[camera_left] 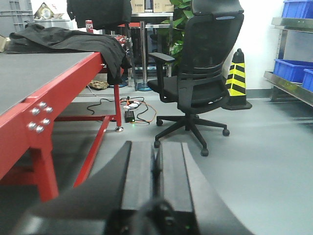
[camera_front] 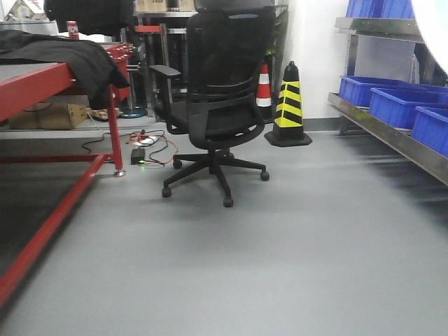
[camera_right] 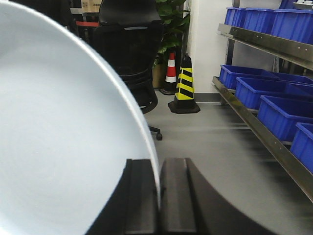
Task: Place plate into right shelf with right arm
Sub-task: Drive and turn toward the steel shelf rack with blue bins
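Wide grey floor (camera_front: pixel 280 266) here, and the red-framed table (camera_front: pixel 42 84) runs down the left with a black jacket (camera_front: pixel 70 52) slung over it. Over on the right, the right shelf (camera_right: pixel 274 147), a steel rack with a shiny front lip, lined with blue bins (camera_right: pixel 254 90) on both levels in view. In the middle of the room stands a black office chair (camera_front: pixel 220 91), with a yellow-and-black striped cone (camera_front: pixel 288 105) behind it against the wall.

Now the plate (camera_right: pixel 58 137): it fills the left of the right wrist view, pale and held on edge, its rim pinched between the two fingers of the right gripper (camera_right: pixel 160 169). So the pick-up looks done, and the plate is in the air, clear of the table. It is well apart from the shelf, which lies ahead and off to the right, so the carry across and the set-down are both left to do. Which free spot among the bins it could take cannot be told from here.

The left gripper (camera_left: pixel 156 161) hangs low beside the table, fingers pressed together on nothing.
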Controlling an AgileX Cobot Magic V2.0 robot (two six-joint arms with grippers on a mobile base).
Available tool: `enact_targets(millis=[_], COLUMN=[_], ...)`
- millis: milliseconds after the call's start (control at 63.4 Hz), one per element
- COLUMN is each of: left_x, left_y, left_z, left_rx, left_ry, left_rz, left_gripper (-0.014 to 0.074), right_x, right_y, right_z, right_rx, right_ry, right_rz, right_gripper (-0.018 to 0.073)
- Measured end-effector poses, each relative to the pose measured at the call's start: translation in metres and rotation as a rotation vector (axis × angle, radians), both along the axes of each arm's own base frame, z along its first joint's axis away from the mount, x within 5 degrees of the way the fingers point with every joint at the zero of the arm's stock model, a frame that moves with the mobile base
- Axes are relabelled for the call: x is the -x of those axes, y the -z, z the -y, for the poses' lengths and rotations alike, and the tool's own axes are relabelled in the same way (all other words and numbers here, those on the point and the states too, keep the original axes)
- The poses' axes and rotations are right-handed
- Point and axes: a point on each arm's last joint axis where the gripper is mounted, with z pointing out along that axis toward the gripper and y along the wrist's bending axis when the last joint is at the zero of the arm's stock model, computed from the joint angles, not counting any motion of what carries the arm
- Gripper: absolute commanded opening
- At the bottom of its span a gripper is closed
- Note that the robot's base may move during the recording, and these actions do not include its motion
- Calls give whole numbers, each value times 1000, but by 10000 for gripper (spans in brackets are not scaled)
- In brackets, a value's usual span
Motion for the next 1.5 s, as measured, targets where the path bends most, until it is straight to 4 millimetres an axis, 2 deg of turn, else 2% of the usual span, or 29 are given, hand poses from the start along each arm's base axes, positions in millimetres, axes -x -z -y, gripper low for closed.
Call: enact_targets(millis=[1498], left_x=[0], left_y=[0], left_z=[0], left_rx=[0], left_ry=[0], left_rz=[0], left_gripper=[-47], right_x=[0], right_y=[0], right_z=[0], right_rx=[0], right_ry=[0], right_rz=[0], right_gripper=[54])
